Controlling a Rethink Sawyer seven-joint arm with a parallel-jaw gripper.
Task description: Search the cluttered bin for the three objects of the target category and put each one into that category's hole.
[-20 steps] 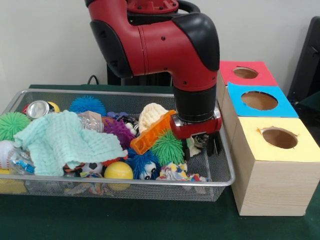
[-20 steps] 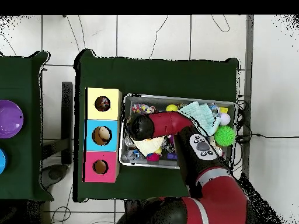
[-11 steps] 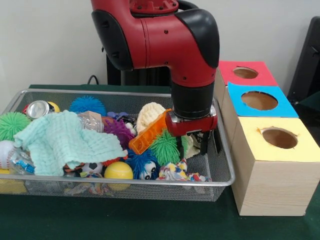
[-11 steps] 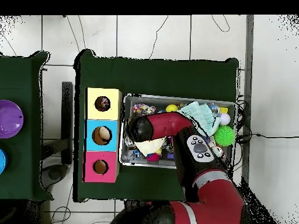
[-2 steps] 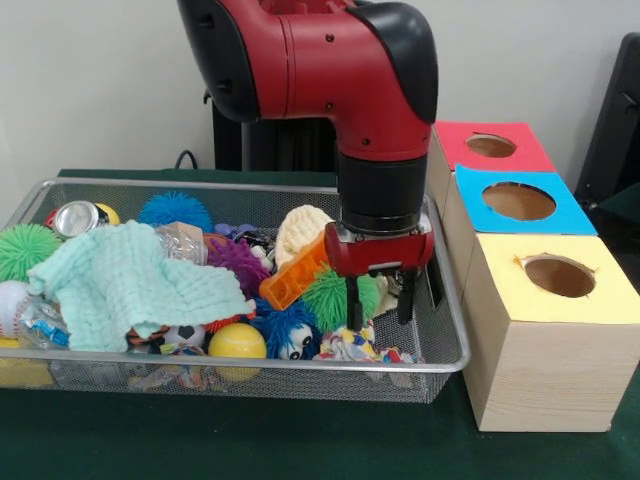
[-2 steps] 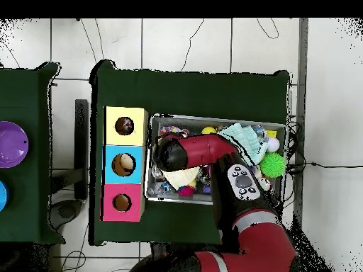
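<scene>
Toys fill the bin (image 5: 445, 330) below the gripper (image 5: 381, 303), which is still low among them with its two fingers apart and empty; nothing picked, holes (image 5: 558, 275) still waiting beside it.

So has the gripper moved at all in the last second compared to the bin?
Yes. In the front view the gripper has shifted left, away from the wooden box, and now hangs open over the bin.
</scene>
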